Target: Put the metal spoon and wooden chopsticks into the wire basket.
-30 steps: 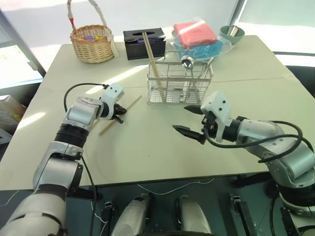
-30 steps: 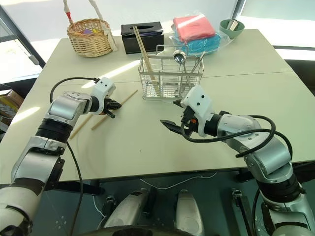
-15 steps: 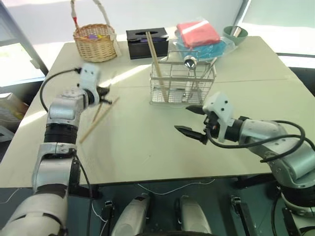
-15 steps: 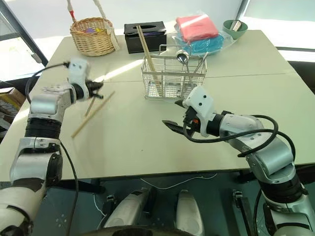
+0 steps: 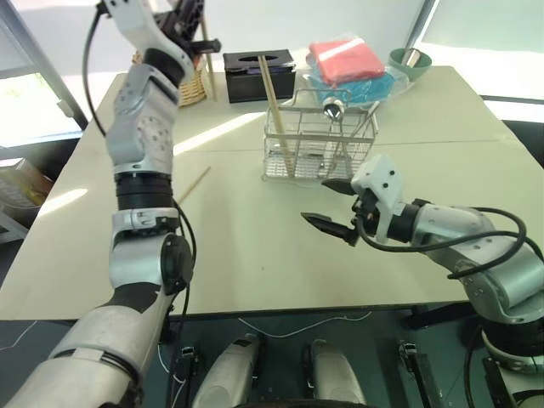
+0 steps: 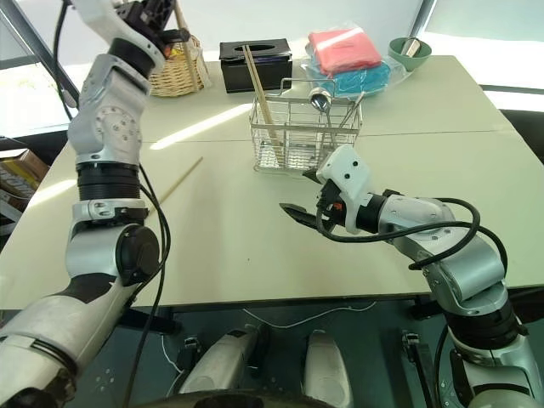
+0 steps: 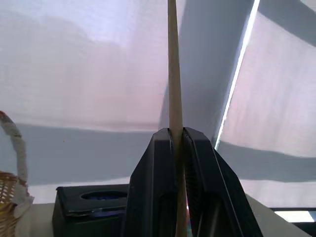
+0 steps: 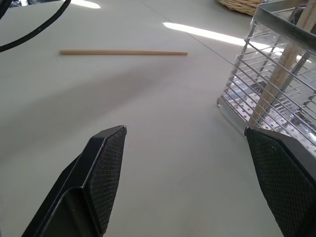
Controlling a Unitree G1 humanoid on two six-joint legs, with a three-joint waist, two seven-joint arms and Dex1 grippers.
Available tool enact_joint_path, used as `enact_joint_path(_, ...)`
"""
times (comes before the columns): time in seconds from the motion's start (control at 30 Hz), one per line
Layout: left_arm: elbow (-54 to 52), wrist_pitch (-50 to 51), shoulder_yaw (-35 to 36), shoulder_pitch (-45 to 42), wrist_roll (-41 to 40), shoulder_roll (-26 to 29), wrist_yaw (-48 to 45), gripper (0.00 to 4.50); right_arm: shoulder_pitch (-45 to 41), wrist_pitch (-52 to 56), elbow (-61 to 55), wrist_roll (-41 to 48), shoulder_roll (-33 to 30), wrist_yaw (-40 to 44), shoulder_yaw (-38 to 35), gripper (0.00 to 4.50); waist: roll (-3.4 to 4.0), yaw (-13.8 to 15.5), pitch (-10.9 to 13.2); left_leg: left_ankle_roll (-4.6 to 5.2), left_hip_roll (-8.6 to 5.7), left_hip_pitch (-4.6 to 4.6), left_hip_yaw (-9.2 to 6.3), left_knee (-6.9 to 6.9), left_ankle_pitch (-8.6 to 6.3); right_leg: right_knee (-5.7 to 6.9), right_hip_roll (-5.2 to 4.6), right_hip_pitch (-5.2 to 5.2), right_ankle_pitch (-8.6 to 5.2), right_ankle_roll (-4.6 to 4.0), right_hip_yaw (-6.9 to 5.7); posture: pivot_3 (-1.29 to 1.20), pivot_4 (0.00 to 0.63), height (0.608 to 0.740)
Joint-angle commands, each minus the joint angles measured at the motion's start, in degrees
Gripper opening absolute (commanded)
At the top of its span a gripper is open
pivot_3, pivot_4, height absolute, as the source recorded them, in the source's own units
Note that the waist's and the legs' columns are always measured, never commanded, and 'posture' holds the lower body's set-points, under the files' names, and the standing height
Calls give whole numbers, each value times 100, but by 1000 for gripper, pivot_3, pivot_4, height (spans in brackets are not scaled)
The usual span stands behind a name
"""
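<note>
One wooden chopstick (image 7: pixel 172 74) pinched in left gripper (image 7: pixel 176 148), raised far-left; light, stiff, slippery, probably gripped mid-shaft. Another lies on table (image 5: pixel 255 255). Right gripper (image 5: pixel 327 204) gapes empty near wire basket (image 5: pixel 316 144).

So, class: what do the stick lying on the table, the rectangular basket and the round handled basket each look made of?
Stick: pale matte tan, probably wood.
Rectangular basket: thin shiny silver wire grid, see-through, looks like metal.
Round basket: tan woven strands, probably wicker.

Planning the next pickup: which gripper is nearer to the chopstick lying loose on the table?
Right, as far as the views show. The right gripper hovers low across the table from the loose chopstick; the left gripper is raised high by the wicker basket, shut on another chopstick.
</note>
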Motion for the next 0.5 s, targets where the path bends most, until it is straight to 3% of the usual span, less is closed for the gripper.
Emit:
enact_joint_path(0.03, 614, -688, -206, -329, 100, -194, -250, 29, -37, 36, -261, 7, 73, -146, -140, 3989, 0, 0, 0, 0, 0, -1, 0, -1, 0, 0, 0, -1, 0, 0, 0, 0, 150, 725)
enact_joint_path(0.23, 1520, -1645, -516, -449, 402, -490, -471, 29, 26, 133, -418, 29, 124, -395, -286, 3989, -2, 1, 2, 13, 0, -4, 0, 0, 6, -1, -1, -2, 0, 0, 0, 0, 150, 725)
enact_joint_path(0.5, 2017, -2036, -471, -957, 307, -692, -600, 29, 154, 225, -557, 84, 48, -543, -609, 3989, -5, 1, 3, 15, 0, -8, 0, 0, 5, -1, 0, -5, 0, 0, -1, 0, 150, 725)
